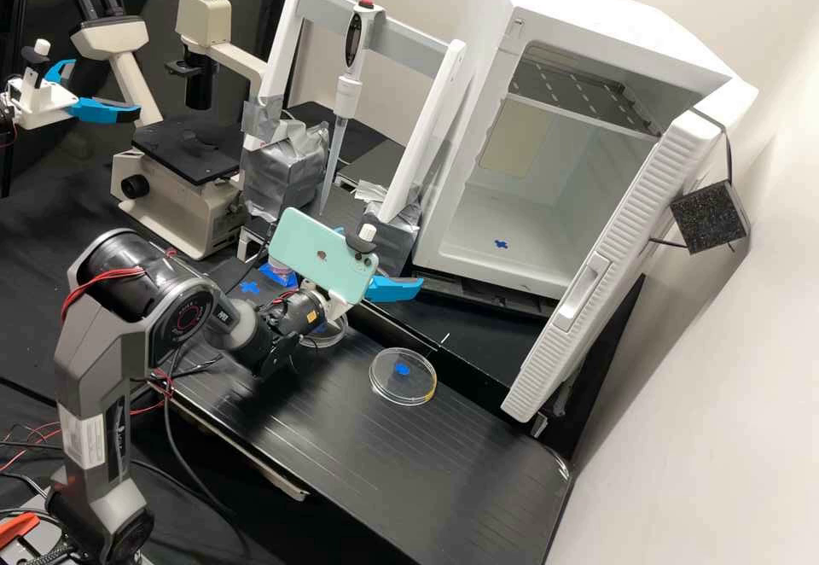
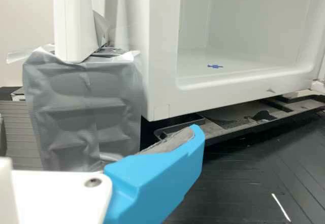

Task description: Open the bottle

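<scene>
- Rising nearest, the dark grey arm (image 1: 90,369) bears a mint phone (image 1: 316,251) at its wrist.
- A clear round dish (image 1: 403,387) lies flat on the black bench (image 1: 444,480); another dish (image 1: 331,340) is partly hidden by the wrist.
- Beyond the phone is the gripper (image 1: 392,289), its blue fingers (image 2: 157,183) spread apart.
- A pinkish item (image 1: 277,264), possibly the bottle, sits by blue tape (image 1: 249,288), partly hidden; I cannot tell whether it is open.
- Behind hangs a pipette (image 1: 346,96).
- Farther back stands a white cabinet (image 1: 482,266), door (image 1: 618,258) open.
</scene>
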